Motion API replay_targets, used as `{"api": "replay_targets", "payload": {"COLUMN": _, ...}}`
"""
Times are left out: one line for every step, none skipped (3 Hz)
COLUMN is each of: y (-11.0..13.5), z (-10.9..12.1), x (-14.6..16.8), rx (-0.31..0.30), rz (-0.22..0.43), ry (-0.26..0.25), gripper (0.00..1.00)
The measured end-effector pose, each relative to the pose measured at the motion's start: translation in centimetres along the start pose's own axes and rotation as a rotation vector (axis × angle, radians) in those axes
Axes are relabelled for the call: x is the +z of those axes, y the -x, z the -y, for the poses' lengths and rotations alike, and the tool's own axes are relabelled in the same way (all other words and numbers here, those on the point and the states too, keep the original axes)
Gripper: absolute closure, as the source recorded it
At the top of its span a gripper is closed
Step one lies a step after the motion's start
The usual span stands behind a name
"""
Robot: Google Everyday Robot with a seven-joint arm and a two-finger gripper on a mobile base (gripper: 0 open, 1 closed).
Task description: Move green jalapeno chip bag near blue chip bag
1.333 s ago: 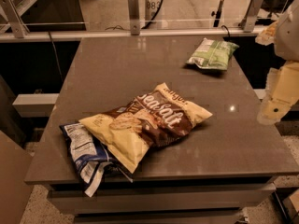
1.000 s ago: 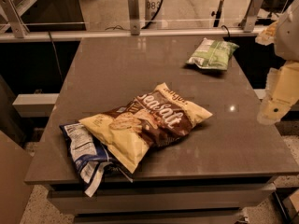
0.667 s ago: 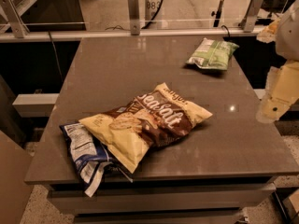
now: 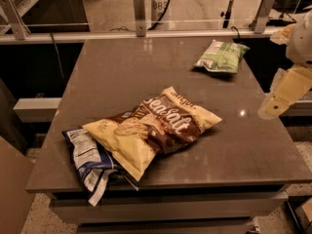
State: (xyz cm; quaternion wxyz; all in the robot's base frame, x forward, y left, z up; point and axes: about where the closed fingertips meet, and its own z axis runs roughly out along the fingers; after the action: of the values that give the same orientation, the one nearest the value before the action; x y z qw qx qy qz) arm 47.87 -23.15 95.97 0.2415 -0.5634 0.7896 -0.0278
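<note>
While the gripper (image 4: 279,104) hangs beyond the right edge of the table (image 4: 146,77), wide open, the green jalapeno chip bag (image 4: 222,56) lies far right. Between it and the near-left blue chip bag (image 4: 90,162) sprawls the Sea Salt bag (image 4: 156,128), overlapping the blue one.

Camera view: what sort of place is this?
Probably an office break area or test space: a grey table, a glass railing on metal posts behind it, and snack bags like the green jalapeno chip bag. The gripper hangs beside the table's right edge.
</note>
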Motion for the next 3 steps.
{"api": "replay_targets", "payload": {"y": 0.0, "z": 0.0, "x": 0.0, "rx": 0.0, "rz": 0.0, "ry": 0.0, "gripper": 0.0}}
{"api": "replay_targets", "payload": {"y": -0.6, "z": 1.6, "x": 1.1, "rx": 0.046, "rz": 0.014, "ry": -0.04, "gripper": 0.0}}
{"api": "replay_targets", "payload": {"y": -1.6, "z": 4.3, "x": 3.1, "rx": 0.104, "rz": 0.036, "ry": -0.098, "gripper": 0.0}}
